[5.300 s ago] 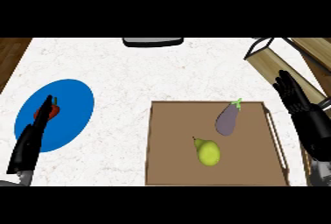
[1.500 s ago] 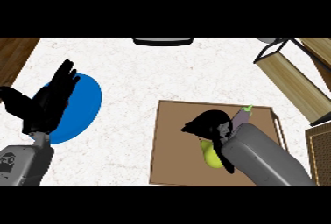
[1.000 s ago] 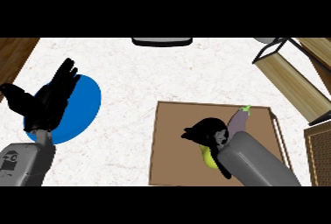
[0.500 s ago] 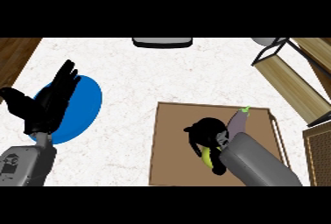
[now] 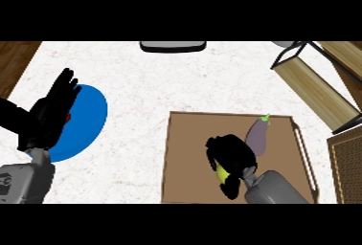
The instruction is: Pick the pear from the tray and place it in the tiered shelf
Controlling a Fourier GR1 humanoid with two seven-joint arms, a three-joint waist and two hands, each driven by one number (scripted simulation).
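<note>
Head view shows the grasp step: the right hand (image 5: pixel 230 155) curls round the yellow-green pear (image 5: pixel 223 174) on the brown wooden tray (image 5: pixel 185 158), beside the purple eggplant (image 5: pixel 257 138); next it likely must lift toward the wooden tiered shelf (image 5: pixel 314 86) beyond the tray, while the left hand (image 5: pixel 53 112) rests open.

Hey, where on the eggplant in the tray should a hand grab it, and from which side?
Probably round the eggplant's wide purple body, coming from above and from the tray's right-hand side. It lies lengthwise with its green stem toward the far rim, and the right hand curled over the pear blocks its left side.
</note>
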